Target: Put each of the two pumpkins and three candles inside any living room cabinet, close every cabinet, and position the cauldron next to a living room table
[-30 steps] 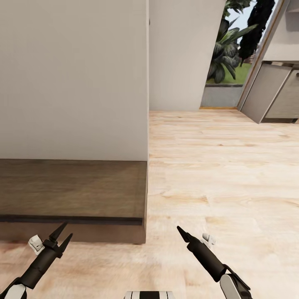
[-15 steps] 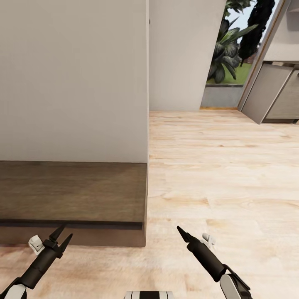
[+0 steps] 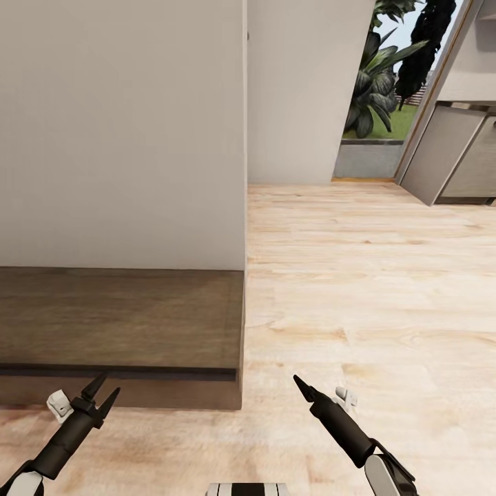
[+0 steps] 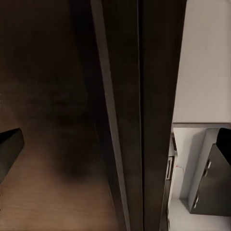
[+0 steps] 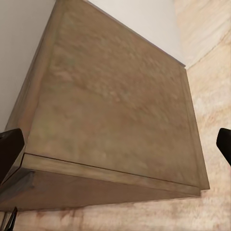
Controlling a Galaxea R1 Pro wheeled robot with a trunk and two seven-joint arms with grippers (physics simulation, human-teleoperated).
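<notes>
The cabinet (image 3: 120, 320) lies long, just ahead of the left hand (image 3: 103, 390); the right hand (image 3: 297, 380) hangs beside it. Both hands are spread, holding nothing.

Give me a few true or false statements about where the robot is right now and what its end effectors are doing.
1. The cabinet stands against the wall, on the robot's left. True.
2. The left end effector holds a pumpkin. False: it is open and empty.
3. The right end effector hangs over bare wood floor. True.
4. A candle stands on the cabinet top. False: the top is bare.
5. Plants show through a far opening. True.
</notes>
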